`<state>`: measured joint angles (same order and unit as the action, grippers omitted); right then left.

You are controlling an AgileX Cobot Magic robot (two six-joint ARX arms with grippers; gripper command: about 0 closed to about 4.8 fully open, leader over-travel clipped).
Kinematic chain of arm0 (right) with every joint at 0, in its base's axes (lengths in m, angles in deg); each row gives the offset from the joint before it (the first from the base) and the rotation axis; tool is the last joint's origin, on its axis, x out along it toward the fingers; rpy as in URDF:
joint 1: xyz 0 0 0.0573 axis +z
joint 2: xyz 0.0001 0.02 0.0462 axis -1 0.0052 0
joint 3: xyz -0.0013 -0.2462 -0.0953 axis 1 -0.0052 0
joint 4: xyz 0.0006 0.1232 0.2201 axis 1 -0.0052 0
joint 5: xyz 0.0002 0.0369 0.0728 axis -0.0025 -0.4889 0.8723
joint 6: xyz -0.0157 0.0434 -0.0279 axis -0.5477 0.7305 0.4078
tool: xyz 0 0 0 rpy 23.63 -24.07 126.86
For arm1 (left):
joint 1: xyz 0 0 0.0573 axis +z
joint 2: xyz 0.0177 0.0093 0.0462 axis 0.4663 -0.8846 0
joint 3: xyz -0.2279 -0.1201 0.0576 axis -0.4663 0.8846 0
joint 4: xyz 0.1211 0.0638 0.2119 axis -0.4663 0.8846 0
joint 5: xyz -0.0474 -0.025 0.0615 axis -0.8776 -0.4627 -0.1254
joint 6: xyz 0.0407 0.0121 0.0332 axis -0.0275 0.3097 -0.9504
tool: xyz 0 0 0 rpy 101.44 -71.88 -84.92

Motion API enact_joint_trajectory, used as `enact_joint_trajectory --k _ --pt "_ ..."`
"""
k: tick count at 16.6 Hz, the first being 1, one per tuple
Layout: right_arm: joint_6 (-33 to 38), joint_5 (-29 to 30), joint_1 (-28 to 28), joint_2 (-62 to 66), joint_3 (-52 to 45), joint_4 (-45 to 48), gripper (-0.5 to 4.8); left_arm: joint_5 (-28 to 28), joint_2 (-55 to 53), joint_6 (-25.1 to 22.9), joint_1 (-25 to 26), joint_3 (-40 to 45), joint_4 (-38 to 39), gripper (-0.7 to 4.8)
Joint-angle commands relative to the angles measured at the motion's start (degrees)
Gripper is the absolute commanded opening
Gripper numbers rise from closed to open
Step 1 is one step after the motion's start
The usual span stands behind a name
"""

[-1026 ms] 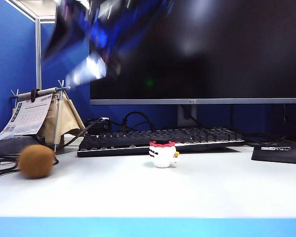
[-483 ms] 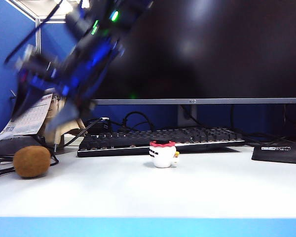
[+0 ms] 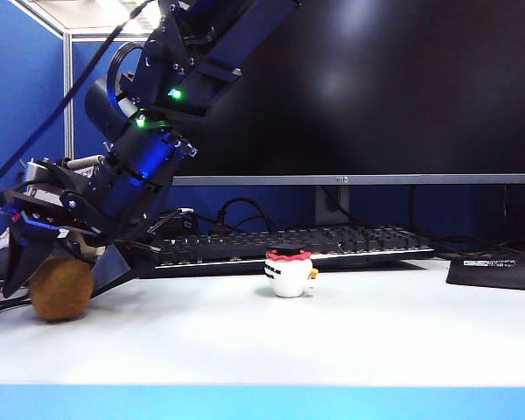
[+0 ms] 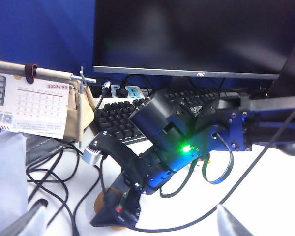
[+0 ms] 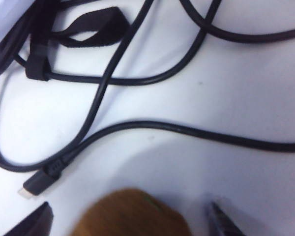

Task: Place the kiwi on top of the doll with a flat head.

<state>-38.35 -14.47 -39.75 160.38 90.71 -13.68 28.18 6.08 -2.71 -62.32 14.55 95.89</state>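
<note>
The kiwi [image 3: 61,289], brown and fuzzy, lies on the white desk at the far left. My right gripper [image 3: 66,267] has reached across to it and stands open, one finger on each side of the fruit, not closed on it. In the right wrist view the kiwi [image 5: 130,216] sits between the right gripper's [image 5: 130,222] spread tips. The doll with a flat head [image 3: 290,273], white with a red frill and black top, stands mid-desk in front of the keyboard. My left gripper [image 4: 130,223] hangs open and empty high above, looking down on the right arm and the kiwi [image 4: 101,199].
A black keyboard [image 3: 289,245] and a monitor [image 3: 350,87] stand behind the doll. A desk calendar [image 4: 32,105] stands at the back left. Black cables [image 5: 137,78] and a USB plug [image 5: 39,183] lie just beyond the kiwi. A black pad [image 3: 499,269] lies at the right.
The right arm has swung down from the top of the view to the desk's left, and its open fingers now straddle the kiwi. Kiwi and doll have stayed put.
</note>
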Motion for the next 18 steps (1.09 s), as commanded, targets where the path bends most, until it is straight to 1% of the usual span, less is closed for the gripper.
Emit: enact_joint_trajectory --k 1,2,3,4,6,9,11,13,15,17,18 --pt "-2.45 -1.57 -0.13 -0.24 0.07 -7.98 4.04 -0.13 -0.04 -1.75 0.04 -0.13 -0.9 4.79" --pt "-4.04 -2.8 -0.09 -0.24 0.07 -9.33 4.0 0.07 -0.04 -1.75 0.04 -0.13 -1.33 4.79" --pt "-5.09 -3.67 -0.02 -0.24 0.04 -9.9 3.84 0.13 -0.04 -1.75 0.04 -0.13 -1.51 4.79" --pt "-5.31 -3.72 -0.02 -0.24 0.04 -9.94 3.51 0.26 -0.04 -1.88 0.04 -0.13 -1.49 4.79" --pt "-5.29 -3.67 -0.26 -0.63 0.07 -9.62 2.08 0.26 -0.04 -2.21 0.04 -0.13 -1.49 4.79" --pt "-5.51 -3.67 -0.98 -2.47 0.07 -8.55 2.08 0.28 -0.04 -2.25 0.04 -0.13 -1.49 4.79" --pt "-8.46 -3.82 -2.78 -6.82 0.07 -6.45 2.08 0.28 -0.04 -2.34 0.04 -0.13 -1.46 4.79" --pt "-8.72 -3.65 -6.03 -12.24 0.07 -7.93 2.08 0.24 -0.04 -2.34 0.04 -0.13 -1.42 4.79" --pt "-10.29 -3.98 -12.52 -19.58 0.07 -17.9 2.08 0.24 -0.04 -2.34 0.04 -0.13 -1.46 4.79" --pt "-10.62 -3.91 -17.44 -22.36 0.07 -25.7 2.08 0.24 -0.04 -2.34 0.04 -0.13 -1.46 4.79" --pt "-11.98 -3.93 -19.5 -22.95 0.07 -29.18 2.08 0.26 -0.04 -2.34 0.04 -0.13 -1.53 4.79"
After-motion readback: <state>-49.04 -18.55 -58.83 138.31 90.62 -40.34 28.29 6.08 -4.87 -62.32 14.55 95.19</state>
